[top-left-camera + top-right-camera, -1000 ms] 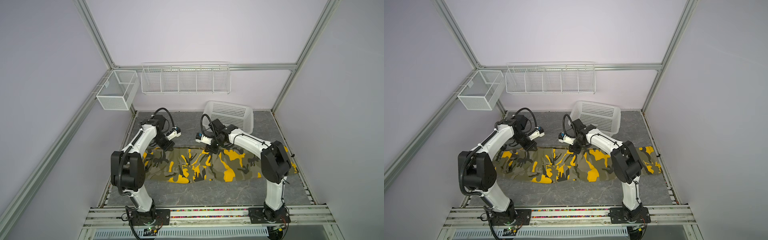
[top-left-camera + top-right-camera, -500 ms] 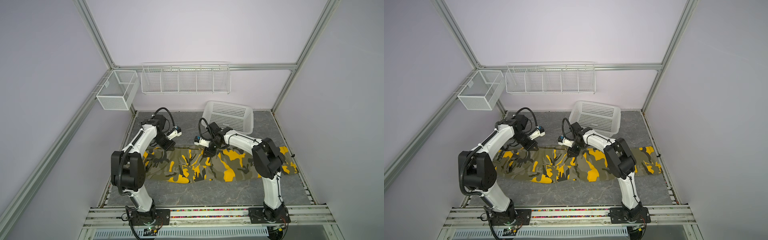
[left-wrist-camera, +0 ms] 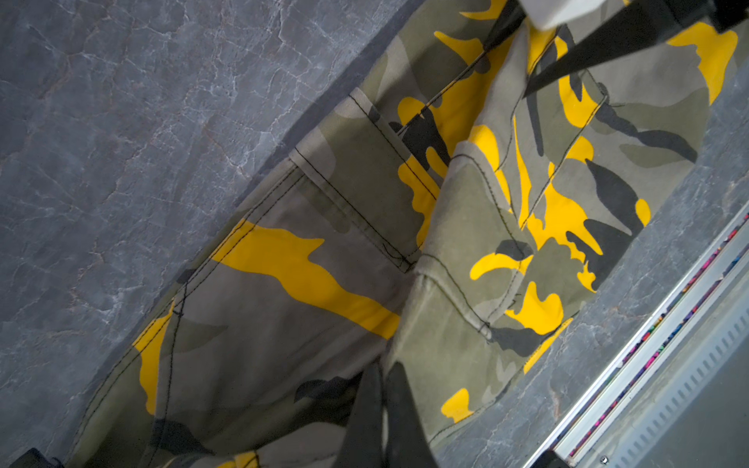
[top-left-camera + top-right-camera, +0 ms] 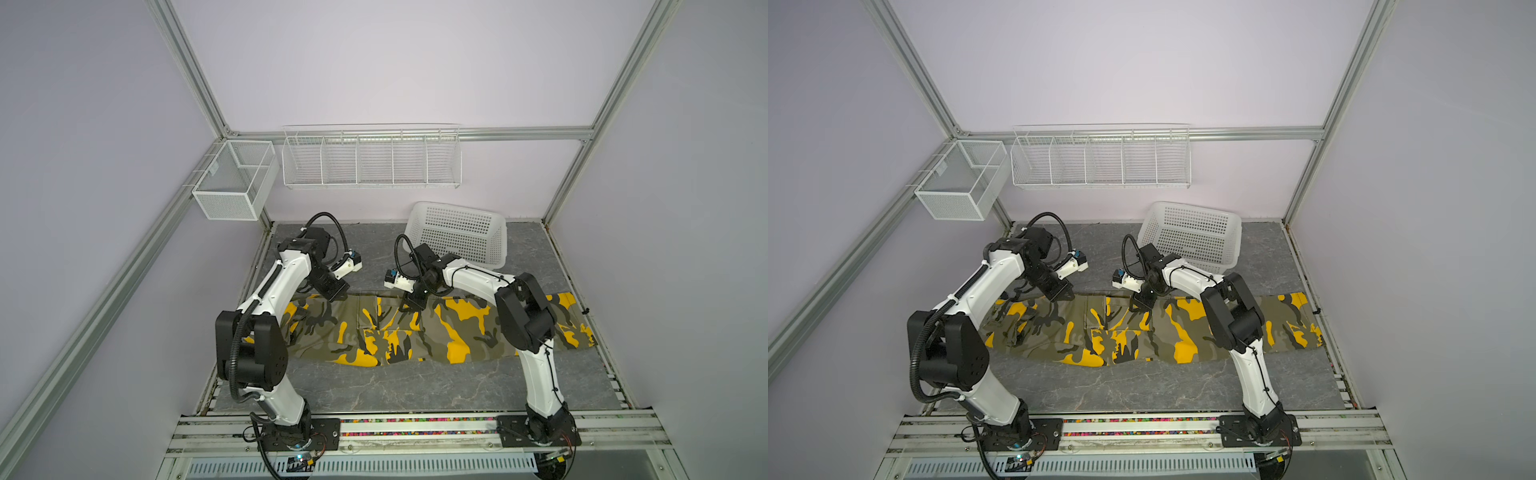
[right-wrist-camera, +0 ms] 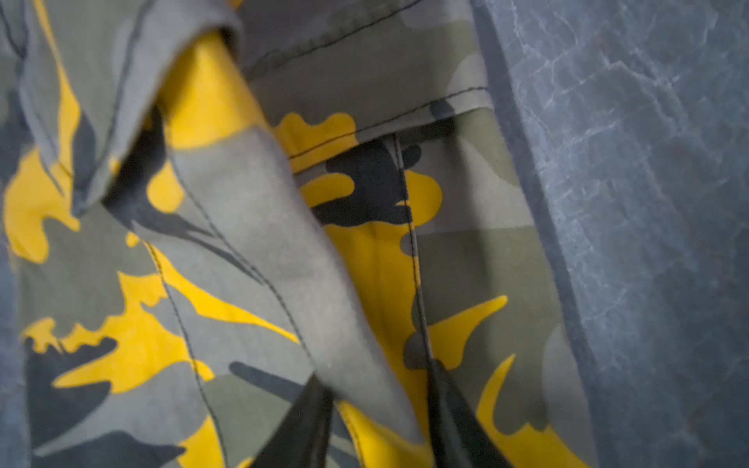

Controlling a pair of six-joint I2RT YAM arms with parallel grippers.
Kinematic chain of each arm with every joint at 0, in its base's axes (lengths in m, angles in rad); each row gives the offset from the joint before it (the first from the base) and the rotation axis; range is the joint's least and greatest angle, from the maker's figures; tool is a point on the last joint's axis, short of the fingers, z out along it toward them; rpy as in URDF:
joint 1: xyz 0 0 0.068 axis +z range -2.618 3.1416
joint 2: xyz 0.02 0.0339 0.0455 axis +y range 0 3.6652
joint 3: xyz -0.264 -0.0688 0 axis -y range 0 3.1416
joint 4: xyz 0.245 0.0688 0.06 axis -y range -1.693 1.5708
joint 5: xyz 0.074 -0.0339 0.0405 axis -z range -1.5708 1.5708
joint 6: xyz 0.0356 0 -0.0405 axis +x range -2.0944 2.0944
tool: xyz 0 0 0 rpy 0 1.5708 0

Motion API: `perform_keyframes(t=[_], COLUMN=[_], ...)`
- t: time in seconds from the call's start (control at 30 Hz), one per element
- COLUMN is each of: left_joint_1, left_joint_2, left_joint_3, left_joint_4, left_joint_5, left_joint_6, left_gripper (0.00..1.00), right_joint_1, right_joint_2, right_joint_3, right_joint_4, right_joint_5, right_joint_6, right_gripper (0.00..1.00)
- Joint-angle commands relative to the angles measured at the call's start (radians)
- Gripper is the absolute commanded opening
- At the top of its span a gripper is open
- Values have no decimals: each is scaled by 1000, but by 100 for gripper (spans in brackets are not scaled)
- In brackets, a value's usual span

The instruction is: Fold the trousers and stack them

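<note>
The trousers (image 4: 457,332) are lying spread lengthwise across the table (image 4: 415,386), and I am seeing both arms bending over and reaching down to their far edge. The left gripper (image 4: 333,296) is pointing steeply down, its fingers (image 3: 367,409) closed on a ridge of the cloth. The right gripper (image 4: 409,309) is straddling a raised fold with its fingers (image 5: 308,421) parted; I cannot tell whether they are clamping it.

Trousers (image 4: 457,332) lie on table (image 4: 395,386), before basket (image 4: 457,237).
</note>
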Motion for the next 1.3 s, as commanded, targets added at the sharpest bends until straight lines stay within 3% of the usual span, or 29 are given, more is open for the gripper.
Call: perform_keyframes(t=[0.0, 0.13, 0.53, 0.73, 1.0, 1.13, 1.27], left_joint_1=[1, 0, 1, 1, -4, -7, -12], left_joint_2=[12, 24, 76, 146, 219, 243, 243], left_joint_3=[29, 37, 92, 77, 68, 69, 75], left_joint_4=[-15, 5, 31, 165, 265, 286, 292], left_joint_5=[-22, -36, -63, -195, -217, -238, -237], left_joint_6=[24, 21, 17, -11, -15, -23, -47], left_gripper=[0, 0, 0, 0, 0, 6, 19], right_joint_1=[-7, -16, -36, -34, -25, -24, -26], right_joint_2=[-73, -115, -143, -66, 30, 8, -48], right_joint_3=[-46, -57, 19, 72, 106, 79, 44], right_joint_4=[-3, -14, -40, -10, -57, -26, -18], right_joint_5=[-40, -40, 61, 148, 152, 201, 253], right_joint_6=[5, 13, 0, -5, -36, -24, -21], right_gripper=[26, 10, 8, 10, 20, 23, 32])
